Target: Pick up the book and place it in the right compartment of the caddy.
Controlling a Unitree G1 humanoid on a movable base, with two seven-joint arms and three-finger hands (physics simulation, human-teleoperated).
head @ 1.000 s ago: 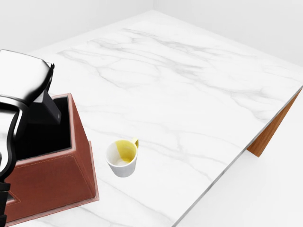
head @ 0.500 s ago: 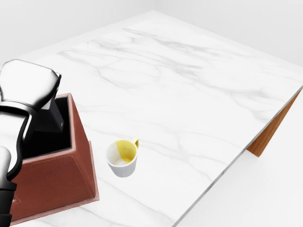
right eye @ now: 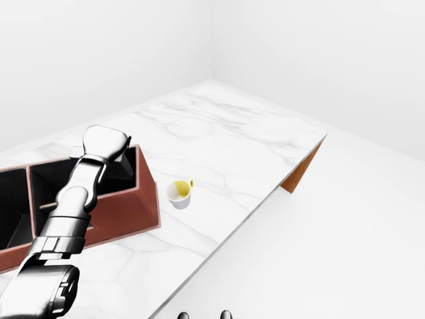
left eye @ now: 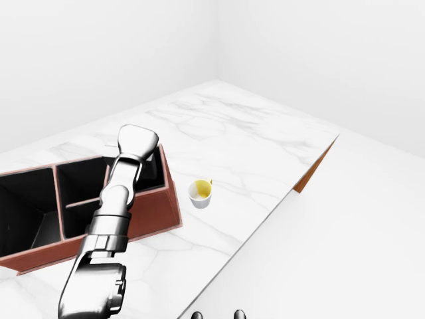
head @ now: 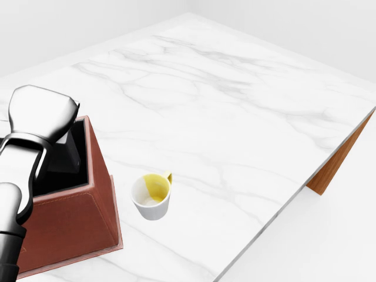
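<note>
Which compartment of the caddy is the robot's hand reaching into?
The rightmost compartment of the brown caddy, next to the yellow-lined cup. The left hand hangs over it; the other compartments lie further left.

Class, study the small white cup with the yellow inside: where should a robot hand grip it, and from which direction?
Grip the cup across its round body, coming from above. It stands upright on the marble table, apart from the caddy; its small handle looks too slight to hold.
</note>
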